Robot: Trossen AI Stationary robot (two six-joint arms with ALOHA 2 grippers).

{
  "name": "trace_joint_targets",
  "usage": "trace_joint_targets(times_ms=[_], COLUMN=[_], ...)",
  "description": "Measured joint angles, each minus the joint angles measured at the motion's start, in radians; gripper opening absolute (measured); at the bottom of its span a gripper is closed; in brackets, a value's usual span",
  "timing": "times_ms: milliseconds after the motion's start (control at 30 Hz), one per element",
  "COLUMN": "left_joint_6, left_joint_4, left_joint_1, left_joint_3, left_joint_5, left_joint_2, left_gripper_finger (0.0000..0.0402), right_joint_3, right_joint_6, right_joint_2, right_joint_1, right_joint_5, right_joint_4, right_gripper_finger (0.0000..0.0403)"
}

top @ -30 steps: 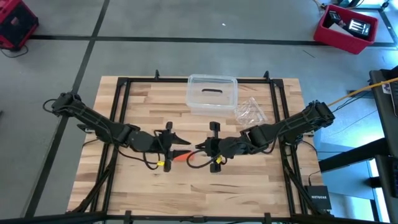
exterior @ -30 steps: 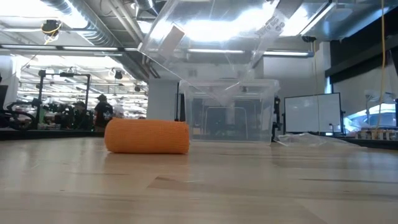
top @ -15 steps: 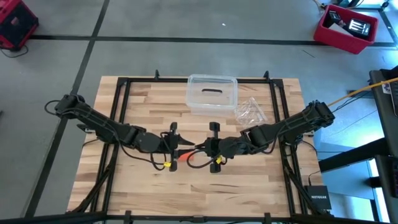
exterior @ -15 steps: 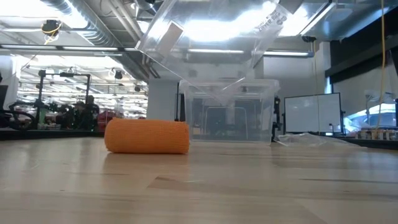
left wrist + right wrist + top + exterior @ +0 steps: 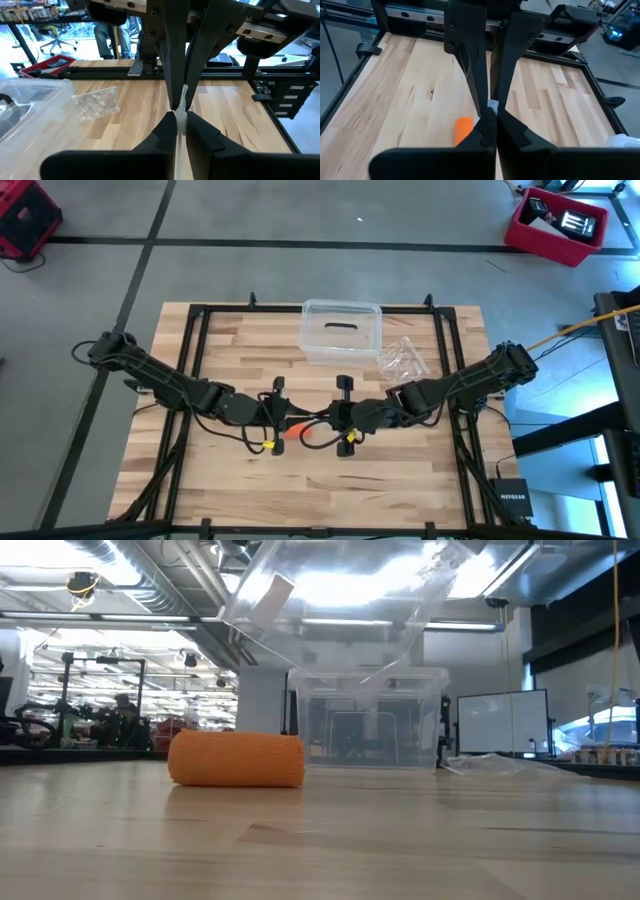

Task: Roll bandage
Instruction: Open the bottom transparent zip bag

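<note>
Both dark arms reach inward from the frame's left and right edges, meeting tip to tip just below centre of the high view. The left end effector (image 5: 291, 420) has its fingers pressed nearly together. The right end effector (image 5: 318, 420) points at it, fingers fully closed.

from above, the bandage (image 5: 292, 430) showed only as a small orange patch, mostly covered by the left gripper (image 5: 296, 418) and right gripper (image 5: 318, 418) meeting over it. a pale scrap (image 5: 182, 107) sat pinched between the fingertips, too small to identify. the clear plastic box (image 5: 22, 102) was cut off at the left wrist picture's edge. people (image 5: 120, 715) behind the table were too blurred to make out.
</note>
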Motion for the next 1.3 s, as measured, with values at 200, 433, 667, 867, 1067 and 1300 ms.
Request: trace_joint_targets(times_ms=[200,433,667,867,1067,1300], left_joint_6=[-0.03,-0.083,-0.183,-0.227,-0.232,-0.235], left_joint_4=[-0.043,-0.141,-0.308,-0.387,-0.375,-0.366], left_joint_1=[-0.002,-0.009,-0.008,-0.008,-0.007,-0.015], left_joint_3=[0.004,0.002,-0.001,0.001,-0.001,0.052], left_joint_5=[-0.003,-0.003,-0.002,-0.003,0.032,0.035], left_joint_2=[-0.003,-0.002,0.001,0.0,-0.004,-0.049], left_gripper_finger=[0.0012,0.0026,0.002,0.003,0.0063,0.0149], right_joint_3=[0.047,0.1,0.163,0.208,0.221,0.112], right_joint_6=[-0.011,-0.02,-0.033,-0.035,-0.012,0.02], right_joint_2=[0.0,0.0,-0.001,-0.001,-0.012,-0.018], right_joint_1=[0.0,0.0,0.0,0.0,0.012,0.068], right_joint_5=[-0.001,0.001,0.002,-0.004,-0.01,-0.001], right_joint_4=[-0.04,-0.083,-0.13,-0.195,-0.221,-0.323], right_gripper_finger=[0.0,0.0,0.0,0.0,0.0,0.0])
